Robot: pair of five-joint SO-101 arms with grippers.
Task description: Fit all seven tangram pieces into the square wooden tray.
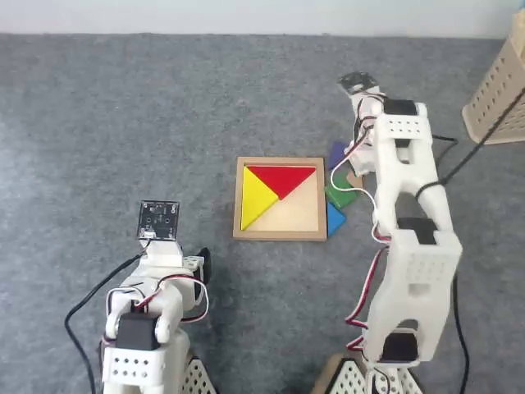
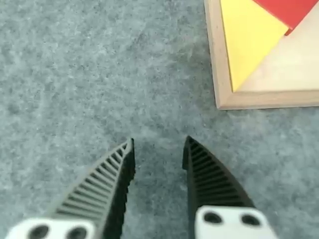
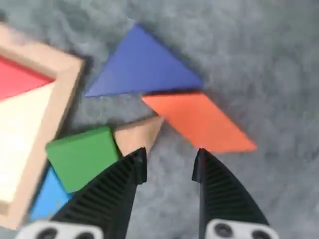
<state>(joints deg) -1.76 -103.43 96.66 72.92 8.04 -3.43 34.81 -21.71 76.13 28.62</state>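
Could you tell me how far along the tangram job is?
Done: red triangle and yellow triangle sit in the tray. In hand: nothing; right claw hangs open by the tan triangle, left claw open beside the tray. Left: that piece, navy triangle, orange parallelogram, green square, light-blue triangle.

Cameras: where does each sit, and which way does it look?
High view: fixed overhead, looking down on wooden tray, left arm, right arm.
Left wrist view: on the left arm, past the open left gripper at carpet and tray corner.
Right wrist view: on the right arm, past the open right gripper at blue triangle, orange parallelogram.
Shared: the tray.
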